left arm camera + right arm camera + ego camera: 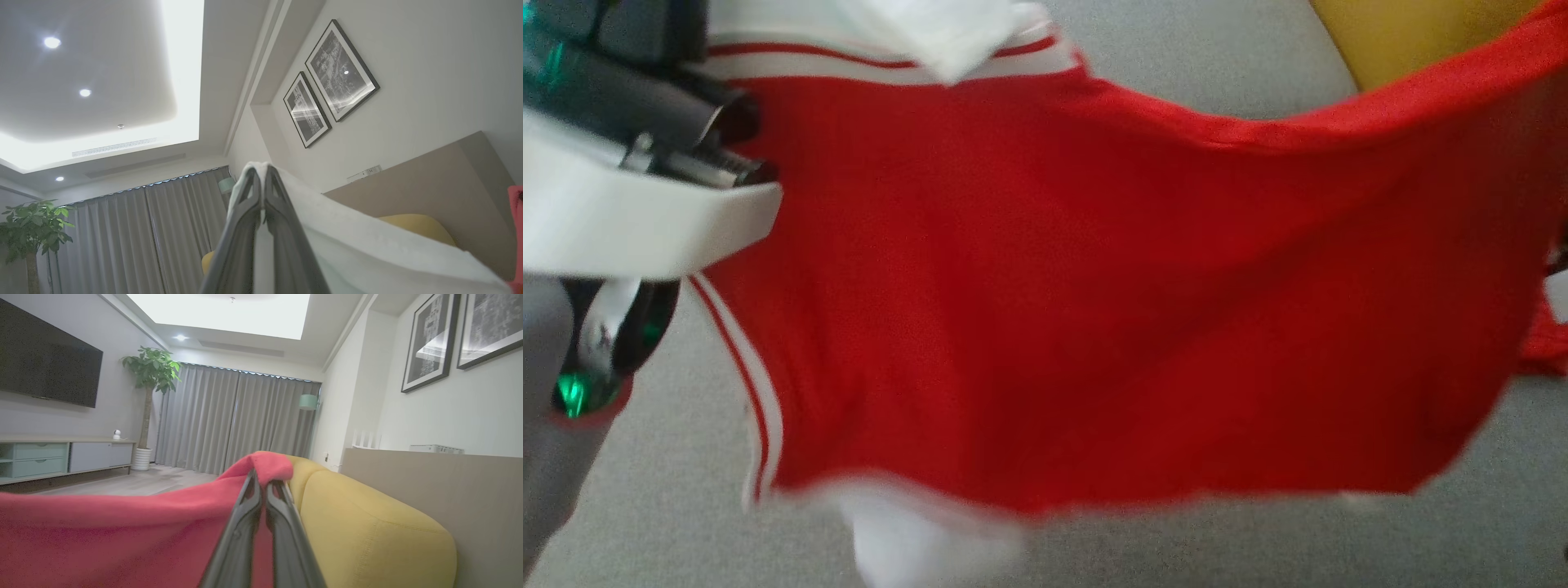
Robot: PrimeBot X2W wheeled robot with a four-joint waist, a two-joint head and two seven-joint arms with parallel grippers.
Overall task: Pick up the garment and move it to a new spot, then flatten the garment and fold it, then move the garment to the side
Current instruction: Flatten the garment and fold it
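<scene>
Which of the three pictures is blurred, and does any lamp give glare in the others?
Head view: motion blur smears the red garment, most at its lower hem. Left wrist view: sharp, but the lit ceiling panel is blown out to white; the left claw, shut on the garment's white part, is clear. Right wrist view: sharp; the right claw is shut on its red edge.

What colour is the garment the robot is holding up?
The garment is red with white striped trim along its edges, clearest in the head view.

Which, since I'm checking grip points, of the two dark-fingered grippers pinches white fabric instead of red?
The left gripper: it clamps white cloth of the red-and-white garment; the right gripper clamps red cloth.
</scene>
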